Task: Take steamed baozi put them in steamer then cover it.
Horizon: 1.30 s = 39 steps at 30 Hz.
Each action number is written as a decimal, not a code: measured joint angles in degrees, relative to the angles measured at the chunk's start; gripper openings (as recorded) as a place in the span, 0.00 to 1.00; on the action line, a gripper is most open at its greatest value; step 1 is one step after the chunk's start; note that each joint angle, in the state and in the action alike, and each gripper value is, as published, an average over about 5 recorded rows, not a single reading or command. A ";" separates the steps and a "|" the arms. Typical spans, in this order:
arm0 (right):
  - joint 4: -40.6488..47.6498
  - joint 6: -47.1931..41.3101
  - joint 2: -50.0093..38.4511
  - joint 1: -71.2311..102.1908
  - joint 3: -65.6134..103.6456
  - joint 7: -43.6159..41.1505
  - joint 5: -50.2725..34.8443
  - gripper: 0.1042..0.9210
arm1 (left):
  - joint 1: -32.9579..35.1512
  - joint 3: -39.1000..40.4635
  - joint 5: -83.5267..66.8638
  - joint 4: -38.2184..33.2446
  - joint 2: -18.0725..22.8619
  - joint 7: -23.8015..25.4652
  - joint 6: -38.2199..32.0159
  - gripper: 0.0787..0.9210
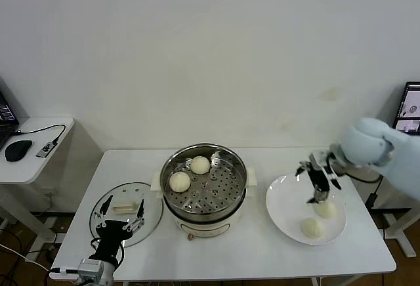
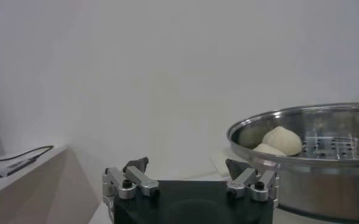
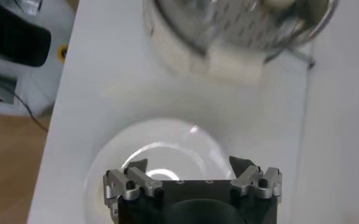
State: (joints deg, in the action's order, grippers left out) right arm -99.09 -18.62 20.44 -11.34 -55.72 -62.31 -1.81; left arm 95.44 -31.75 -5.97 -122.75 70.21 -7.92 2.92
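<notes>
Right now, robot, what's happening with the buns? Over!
Right gripper open, above a plate bun. Left gripper open, parked over the lid. Two buns in the steamer, two on the plate. Nothing blocking.

A plain white wall (image 1: 210, 50) fills the upper half of the head view, evenly lit and bare. A white table (image 1: 262, 253) stands in front of it at centre. At nine o'clock sits a higher white side desk (image 1: 39, 161) carrying a black mouse (image 1: 18, 149), a dark cable (image 1: 46, 130) and the corner of a laptop (image 1: 5, 119). At three o'clock a lit monitor (image 1: 411, 107) shows at the frame edge. Wooden floor (image 1: 20, 260) shows at eight o'clock.
</notes>
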 measured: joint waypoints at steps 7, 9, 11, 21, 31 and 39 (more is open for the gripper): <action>0.72 0.85 -1.97 12.42 8.26 0.36 4.59 0.88 | 0.77 -0.53 0.51 -0.51 0.67 -0.06 -0.01 0.88; 1.20 1.04 -2.02 14.67 9.59 0.50 5.42 0.88 | 0.87 -0.60 0.57 -0.40 0.86 -0.09 -0.05 0.88; 1.75 1.18 -1.90 16.58 10.61 0.68 6.08 0.88 | 0.96 -0.53 0.70 -0.25 1.07 -0.11 -0.10 0.88; 5.02 1.80 0.32 23.19 13.87 1.86 7.96 0.88 | 0.89 -0.38 0.98 -0.19 1.05 -0.12 -0.10 0.88; 8.57 1.88 3.32 25.14 14.96 3.16 9.29 0.86 | 0.79 -0.62 0.89 0.19 0.92 -0.12 -0.13 0.88; 11.00 1.48 5.49 25.61 15.31 3.69 9.40 0.77 | 0.79 -0.77 0.88 0.35 0.98 -0.12 -0.20 0.88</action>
State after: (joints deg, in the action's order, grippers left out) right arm -88.09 -17.14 25.94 14.27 -40.41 -58.62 7.59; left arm 96.23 -32.53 -5.09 -122.40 71.18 -8.04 2.73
